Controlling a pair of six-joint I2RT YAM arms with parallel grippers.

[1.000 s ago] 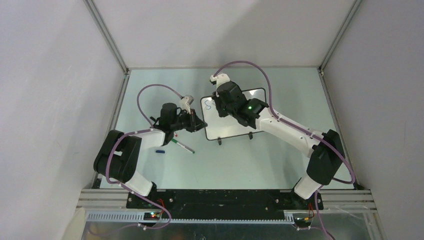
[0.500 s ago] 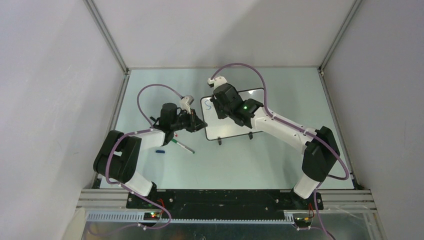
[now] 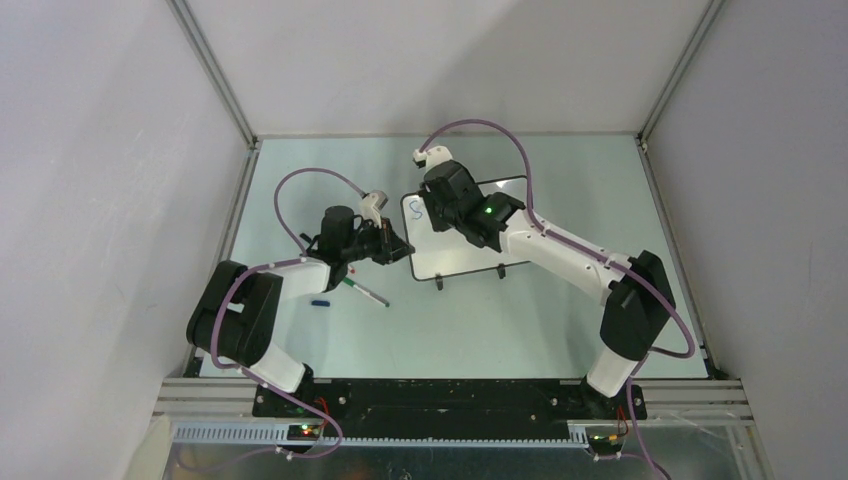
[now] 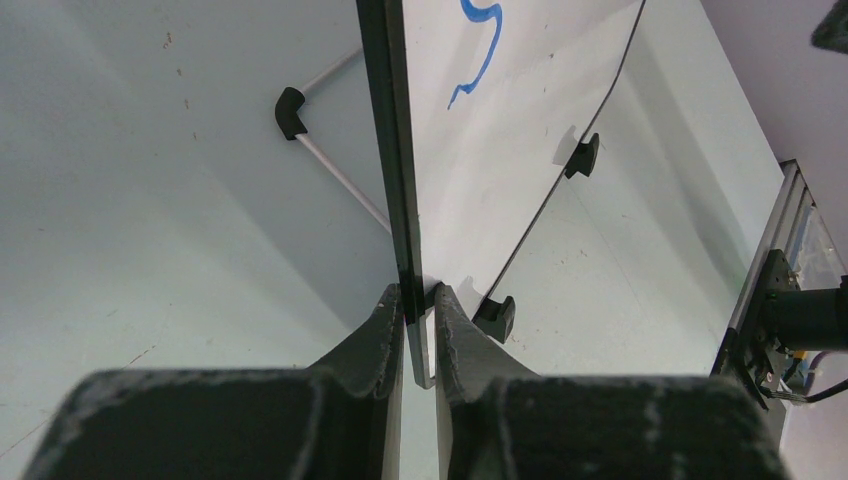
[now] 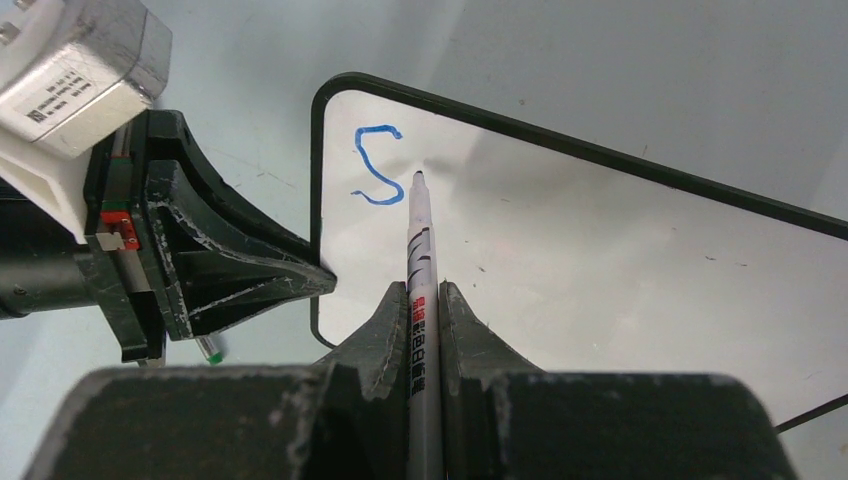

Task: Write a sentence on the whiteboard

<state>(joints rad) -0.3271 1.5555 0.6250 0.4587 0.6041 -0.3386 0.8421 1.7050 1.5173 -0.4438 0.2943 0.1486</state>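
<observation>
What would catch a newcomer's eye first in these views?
A lone blue S sits near the far left corner of the whiteboard, with the tip of the marker just right of it, pinched in the right gripper. The left gripper clamps the board's left edge. On the table beside the left arm lie a second pen and a small blue cap.

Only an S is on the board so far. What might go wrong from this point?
1. The left claw pinches only the thin black frame of the glossy white whiteboard at its edge; pen pressure may pivot it.
2. The right claw holds the slim white marker well behind its tip, so it may tilt and smear the blue S.
</observation>
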